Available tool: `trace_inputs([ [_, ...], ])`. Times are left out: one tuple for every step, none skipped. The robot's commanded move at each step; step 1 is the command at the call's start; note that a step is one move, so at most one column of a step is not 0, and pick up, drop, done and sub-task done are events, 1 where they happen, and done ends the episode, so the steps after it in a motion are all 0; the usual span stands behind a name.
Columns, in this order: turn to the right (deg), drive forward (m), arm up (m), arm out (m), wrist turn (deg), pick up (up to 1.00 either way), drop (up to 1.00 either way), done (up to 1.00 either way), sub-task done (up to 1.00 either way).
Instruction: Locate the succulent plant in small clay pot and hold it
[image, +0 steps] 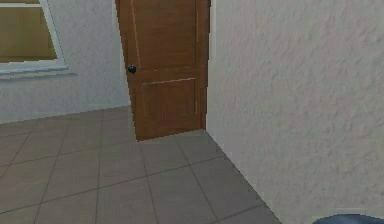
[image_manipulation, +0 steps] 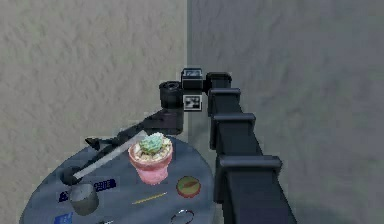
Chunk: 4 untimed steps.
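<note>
A small green succulent in a pinkish clay pot (image_manipulation: 150, 160) stands upright on a round blue-grey table (image_manipulation: 55, 175) at the arm side view's lower left. The dark arm (image_manipulation: 235, 140) rises from the bottom edge to two white marker squares (image_manipulation: 192, 90). Left of them sits the gripper's dark body, and its thin fingers (image_manipulation: 120, 134) reach down-left over the table, just behind the pot. My gripper (image_manipulation: 100, 141) has tabletop things at and behind it, so I cannot tell whether it holds anything. Whether it touches the pot cannot be told.
On the table lie a dark grey cup (image_manipulation: 82, 197), a brown disc (image_manipulation: 187, 184) and a pencil. Grey walls meet in a corner behind it. Ahead are an open wooden door (image: 165, 65), a window (image: 28, 35), tiled floor and a white wall (image: 300, 90).
</note>
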Motion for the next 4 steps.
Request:
trace_inputs([
  [0.0,0.0,0.0,0.0,45.0,0.0,0.0,0.0,0.0],
  [0.0,0.0,0.0,0.0,9.0,0.0,0.0,0.0,0.0],
  [0.0,0.0,-0.18,0.0,0.0,0.0,0.0,0.0,0.0],
  [0.0,0.0,0.0,0.0,0.0,1.0,0.0,0.0,0.0],
])
